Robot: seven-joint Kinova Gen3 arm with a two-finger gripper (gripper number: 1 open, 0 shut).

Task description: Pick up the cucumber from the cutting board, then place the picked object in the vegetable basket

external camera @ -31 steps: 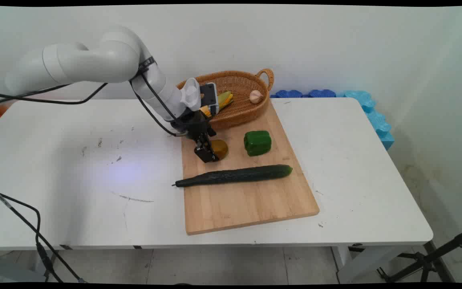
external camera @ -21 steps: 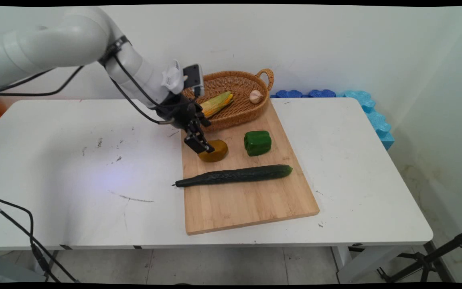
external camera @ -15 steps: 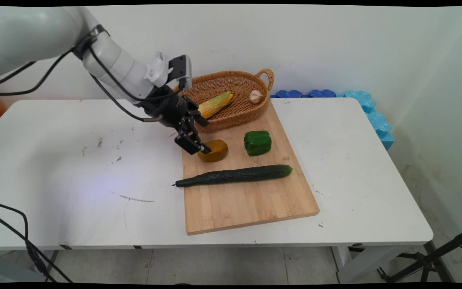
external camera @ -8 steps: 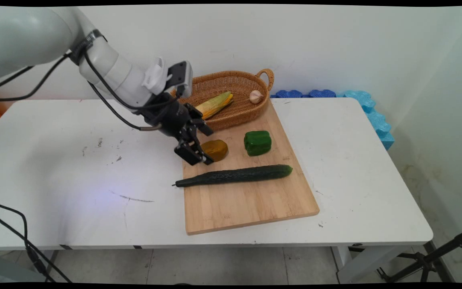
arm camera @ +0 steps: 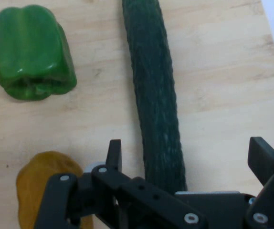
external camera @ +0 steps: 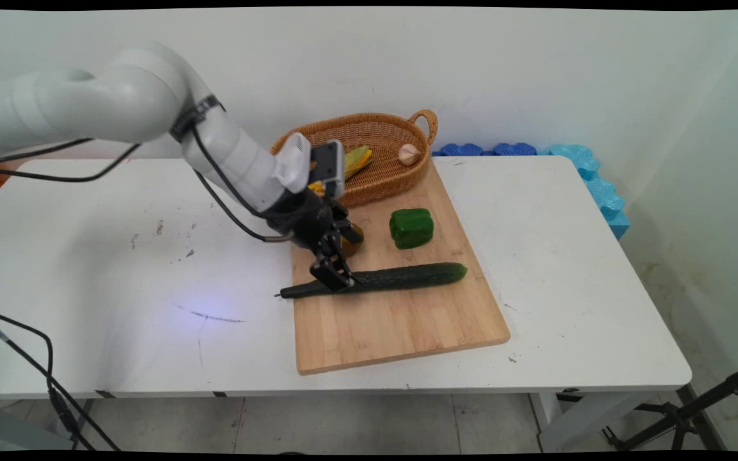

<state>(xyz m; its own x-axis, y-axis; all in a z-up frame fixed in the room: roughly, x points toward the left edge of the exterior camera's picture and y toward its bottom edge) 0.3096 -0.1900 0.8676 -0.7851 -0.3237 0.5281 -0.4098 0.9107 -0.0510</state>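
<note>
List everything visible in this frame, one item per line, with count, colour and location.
cucumber: 1, dark green, lying across the board's middle, between the open fingers
yellow-brown vegetable: 1, on the board, partly hidden by the gripper
green pepper: 1, on the board
cutting board: 1, wooden, on the table
basket: 1, wicker, board's far end
corn: 1, yellow-green, in basket
garlic: 1, pale, in basket
table: 1, white
foam blocks: blue, by the wall
gripper: 1, black, open over the cucumber

A wicker basket (external camera: 382, 176) at upper centre holds a corn cob (external camera: 357, 158) and a garlic bulb (external camera: 409, 153). Blue foam blocks (external camera: 583, 169) line the wall at upper right. A black tripod (external camera: 696, 410) stands lower right.
</note>
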